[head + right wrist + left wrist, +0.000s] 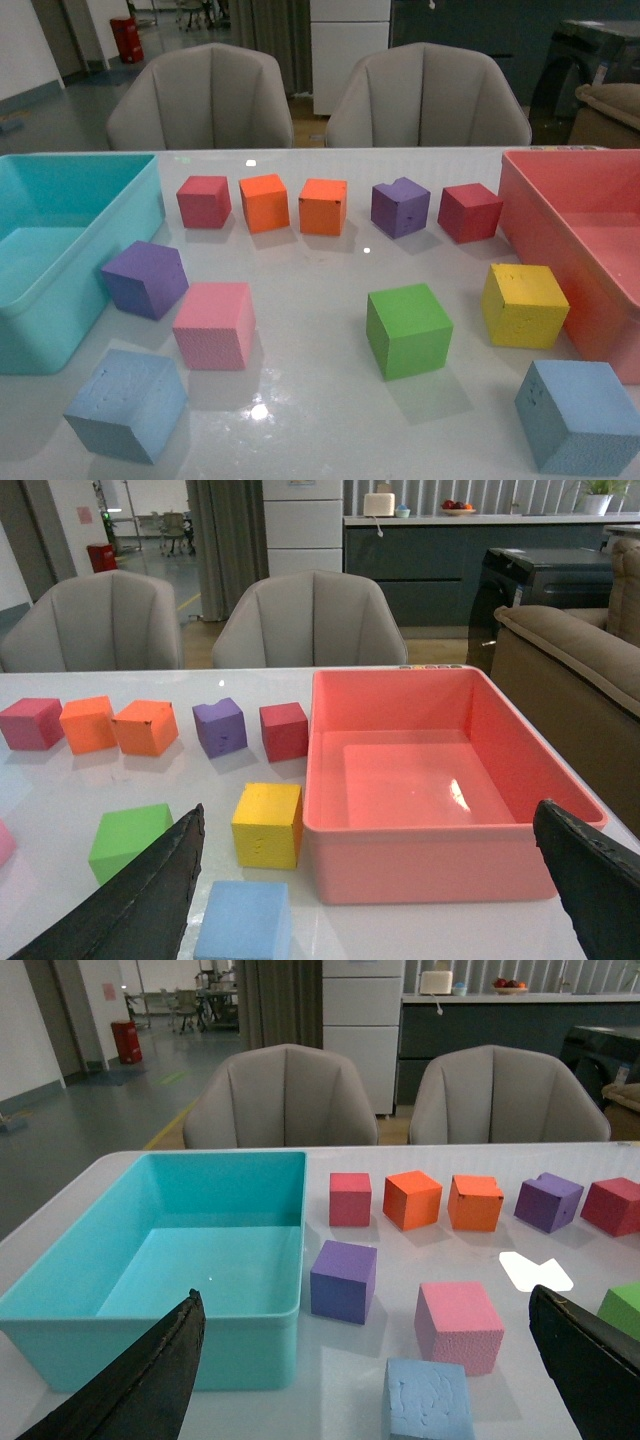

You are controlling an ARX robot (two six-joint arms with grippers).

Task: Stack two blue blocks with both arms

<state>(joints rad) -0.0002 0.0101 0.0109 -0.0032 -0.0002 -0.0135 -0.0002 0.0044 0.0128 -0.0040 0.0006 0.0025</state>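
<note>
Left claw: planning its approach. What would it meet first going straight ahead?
Probably the near blue block, lying ahead between its fingers; the pink cube sits beyond it, though depth is unclear.

Left end effector (365, 1298), right end effector (369, 810): spread wide (empty).

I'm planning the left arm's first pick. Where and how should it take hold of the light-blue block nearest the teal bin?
Probably come from above and close the fingers on two opposite side faces of the light-blue block, around mid-height. It sits flat with its top bare, but turned corner-on to the front view, so rotate the wrist to match.
</note>
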